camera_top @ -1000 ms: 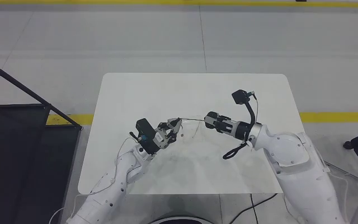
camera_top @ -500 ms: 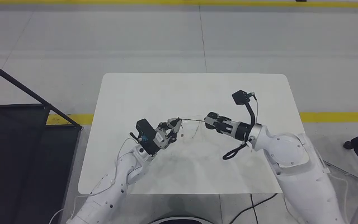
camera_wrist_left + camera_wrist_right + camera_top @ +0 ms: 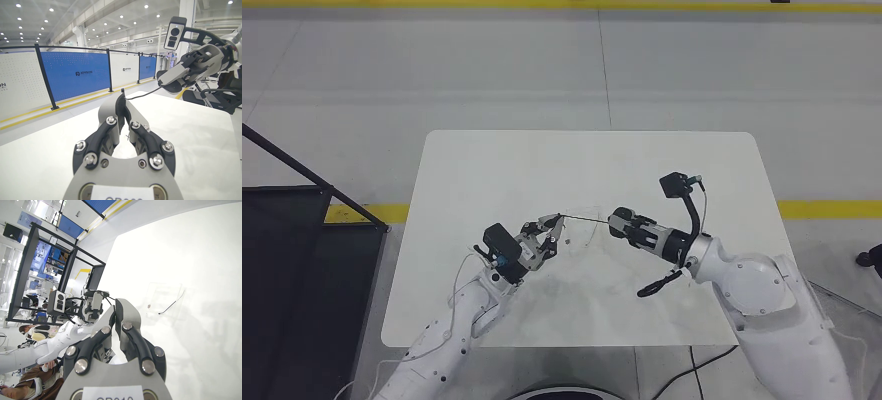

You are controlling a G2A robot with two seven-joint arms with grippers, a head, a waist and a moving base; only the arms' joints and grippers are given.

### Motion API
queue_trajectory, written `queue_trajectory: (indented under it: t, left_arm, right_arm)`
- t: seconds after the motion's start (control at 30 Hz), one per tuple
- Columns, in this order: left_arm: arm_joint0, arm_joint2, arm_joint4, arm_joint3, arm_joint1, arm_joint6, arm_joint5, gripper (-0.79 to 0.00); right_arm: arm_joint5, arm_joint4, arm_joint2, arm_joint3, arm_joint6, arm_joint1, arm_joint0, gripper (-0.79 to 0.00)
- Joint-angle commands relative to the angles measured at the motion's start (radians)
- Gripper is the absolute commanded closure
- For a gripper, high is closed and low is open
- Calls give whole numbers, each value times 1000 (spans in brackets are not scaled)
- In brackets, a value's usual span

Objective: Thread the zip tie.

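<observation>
A thin black zip tie (image 3: 584,217) spans the gap between my two grippers above the middle of the white table (image 3: 492,170). My left gripper (image 3: 555,221) is shut on one end of it. In the left wrist view that gripper (image 3: 123,94) pinches the tie's small head at its tips, and the strap (image 3: 141,95) curves away to my right gripper (image 3: 160,83). My right gripper (image 3: 613,220) is shut on the other end. In the right wrist view its pads (image 3: 118,311) are pressed together, with the left arm's gripper (image 3: 92,306) just beyond.
A clear plastic sheet (image 3: 164,298) lies flat on the table under the grippers, with a thin black strand (image 3: 172,305) on it. A black frame and barrier panels stand off the table's left side. Bare tabletop surrounds the arms.
Both arms have shifted slightly toward the table's near edge, keeping the zip tie stretched between them. Both grippers stay shut.
</observation>
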Motion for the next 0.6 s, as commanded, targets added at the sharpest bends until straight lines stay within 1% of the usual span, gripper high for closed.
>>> queue_trajectory:
  t: [0.0,0.17,0.57]
  left_arm:
    - [0,3,4,0,-1,-1,6,0]
    - [0,3,4,0,-1,-1,6,0]
    - [0,3,4,0,-1,-1,6,0]
  right_arm:
    - [-13,-3,2,-11,-14,0,-11,0]
    - [-16,-9,6,-32,-19,1,-25,0]
    - [-4,-7,5,-28,-20,0,-19,0]
